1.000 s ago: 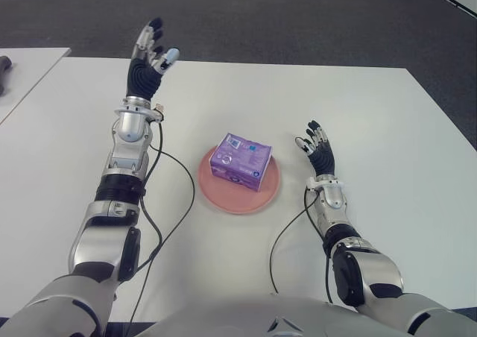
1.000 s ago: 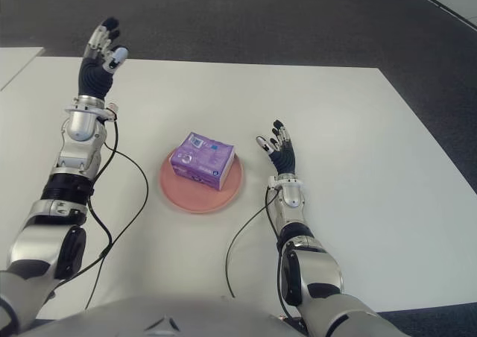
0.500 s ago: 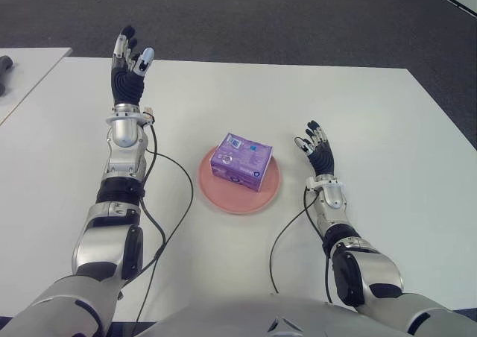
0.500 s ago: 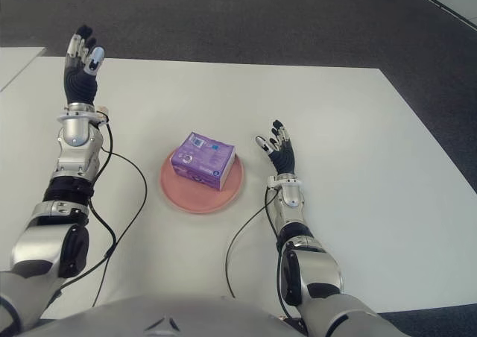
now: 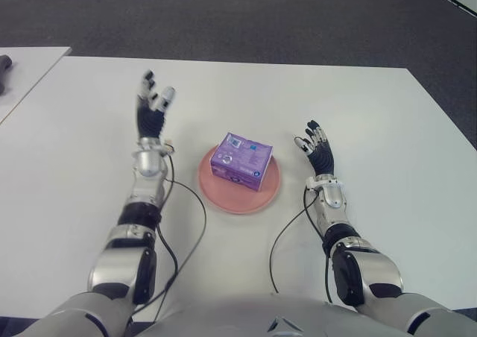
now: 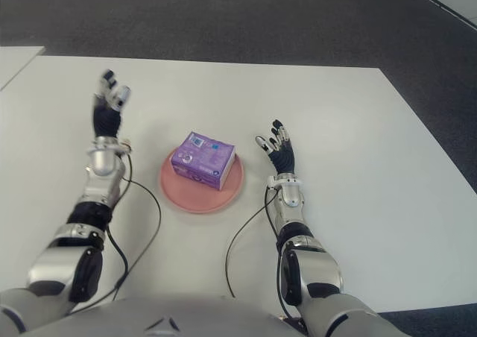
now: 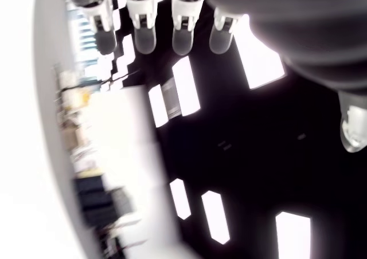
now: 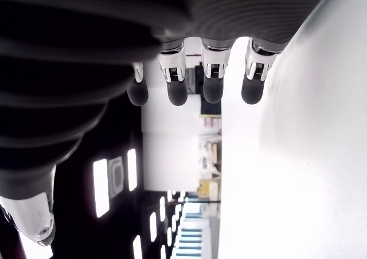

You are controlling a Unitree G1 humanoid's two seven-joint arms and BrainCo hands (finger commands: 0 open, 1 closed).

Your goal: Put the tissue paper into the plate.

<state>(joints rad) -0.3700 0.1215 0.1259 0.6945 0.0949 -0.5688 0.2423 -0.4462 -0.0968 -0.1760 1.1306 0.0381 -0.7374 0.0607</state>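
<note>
Lying in the plate (image 5: 238,195), the tissue paper (image 5: 241,159) shows only from the head; left hand (image 5: 153,107) and right hand (image 5: 317,147) splayed, empty.

**Tissue pack sits on pink plate**

A purple, plastic-wrapped pack of tissue paper (image 5: 241,160) lies flat inside a round, shallow pink plate (image 5: 217,192) at the middle of the white table. The pack is turned at a slight angle, its printed top facing up, the plate's rim showing at the front and sides.
</note>
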